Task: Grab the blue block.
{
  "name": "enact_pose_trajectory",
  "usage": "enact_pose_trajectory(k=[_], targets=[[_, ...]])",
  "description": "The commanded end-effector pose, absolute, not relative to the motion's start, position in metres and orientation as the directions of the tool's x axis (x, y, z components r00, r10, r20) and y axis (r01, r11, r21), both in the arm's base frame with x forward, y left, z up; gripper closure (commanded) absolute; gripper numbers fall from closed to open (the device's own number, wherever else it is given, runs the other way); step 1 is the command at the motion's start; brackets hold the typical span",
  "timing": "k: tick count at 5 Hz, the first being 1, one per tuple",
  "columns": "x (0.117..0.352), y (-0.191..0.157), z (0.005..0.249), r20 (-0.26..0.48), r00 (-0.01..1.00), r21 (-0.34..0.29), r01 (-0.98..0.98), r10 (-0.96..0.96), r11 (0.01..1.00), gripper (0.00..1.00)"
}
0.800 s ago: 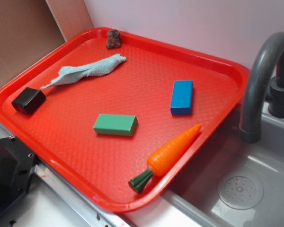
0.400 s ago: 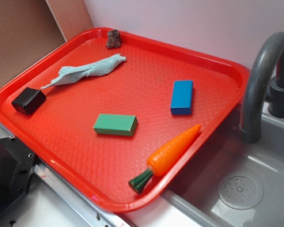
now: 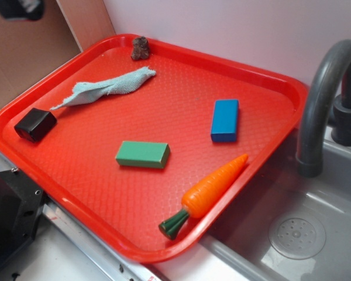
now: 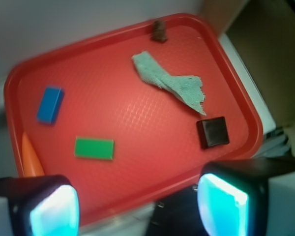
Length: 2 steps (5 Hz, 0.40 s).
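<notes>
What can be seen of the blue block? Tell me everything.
The small bright blue rectangular brick has plain smooth faces that look like painted wood or plastic. It lies flat on its broad face on the red textured plastic tray, toward the tray's sink side, apart from everything else. Nothing touches it but the tray.

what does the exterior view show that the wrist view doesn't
Only the exterior view shows the grey faucet, the sink with its drain, and the whole toy carrot with its green top. Only the wrist view shows the end effector close up, its two fingers standing apart at the bottom of the frame. Both show the red tray with the blue block, green block, black block, light blue cloth and a small brown object at the tray's edge.
</notes>
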<state>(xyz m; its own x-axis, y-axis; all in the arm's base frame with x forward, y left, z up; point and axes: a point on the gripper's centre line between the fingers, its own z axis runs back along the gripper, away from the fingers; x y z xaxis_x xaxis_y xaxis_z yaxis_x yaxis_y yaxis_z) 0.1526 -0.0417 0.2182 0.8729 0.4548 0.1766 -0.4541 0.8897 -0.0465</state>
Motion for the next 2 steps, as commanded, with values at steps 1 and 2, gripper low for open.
enact_pose_trajectory(k=[1,2], targets=[[0.216,-0.067,0.192,0.099,0.78,-0.094,-0.611,0.618,0.786,0.0],[0.239,-0.076,0.179,0.099,0.769,-0.092,-0.625,0.632,0.775,0.0]])
